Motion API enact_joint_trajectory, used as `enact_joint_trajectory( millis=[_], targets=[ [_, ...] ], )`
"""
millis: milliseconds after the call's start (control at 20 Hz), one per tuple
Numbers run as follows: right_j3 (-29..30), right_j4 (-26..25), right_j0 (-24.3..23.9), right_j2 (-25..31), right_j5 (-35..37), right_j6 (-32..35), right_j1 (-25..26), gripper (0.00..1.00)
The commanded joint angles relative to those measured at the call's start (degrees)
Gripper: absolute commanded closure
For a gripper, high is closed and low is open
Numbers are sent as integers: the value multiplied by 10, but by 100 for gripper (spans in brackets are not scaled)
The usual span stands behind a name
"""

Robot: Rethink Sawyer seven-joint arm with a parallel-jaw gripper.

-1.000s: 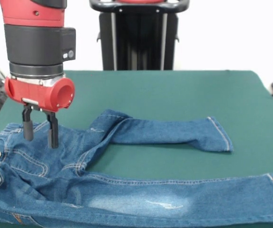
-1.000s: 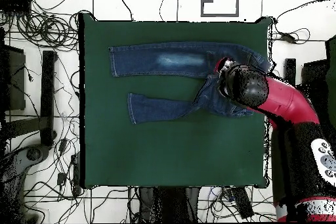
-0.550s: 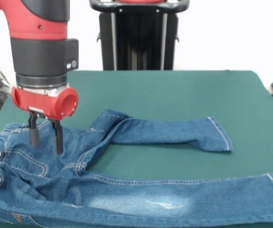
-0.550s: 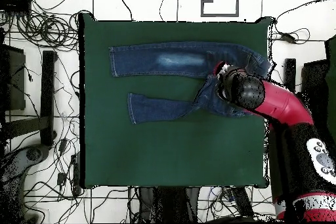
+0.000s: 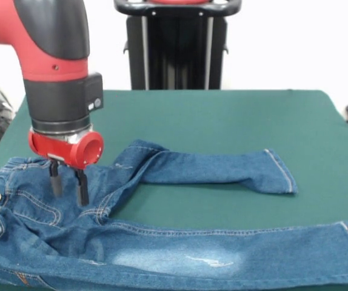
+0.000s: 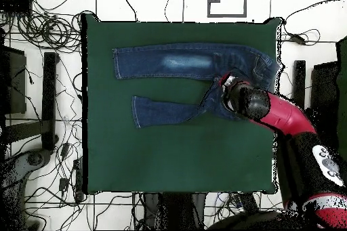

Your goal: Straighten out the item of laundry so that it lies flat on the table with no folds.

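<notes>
The blue jeans lie on the green table, waistband at the left. One leg runs straight along the near edge, showing a pale faded patch. The other leg bends at the crotch and lies across the table to the right, with a fold where it turns. My gripper is open over the seat of the jeans, just right of the waistband. Its tips are down at the denim with nothing between them; I cannot tell whether they touch. From overhead, the jeans show and the arm's wrist hides the gripper.
The black pedestal stands beyond the table's far edge. In the overhead view, cables and a black stand lie on the floor around the table. Bare green cloth fills the table's half toward the robot.
The arm has come down and shifted a little to the right in the front view, bringing the open fingers lower onto the seat of the jeans. The jeans have not moved.
</notes>
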Motion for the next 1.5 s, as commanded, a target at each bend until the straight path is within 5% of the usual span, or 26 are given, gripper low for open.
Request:
enact_joint_trajectory(
  millis=[50, 700, 1500],
  targets=[
    [53, -29, -3, 81, -24, -10, 66, 0],
    [52, -51, 10, 56, -39, -6, 82, 0],
    [114, -80, -23, 52, -38, -11, 40, 0]
  ],
)
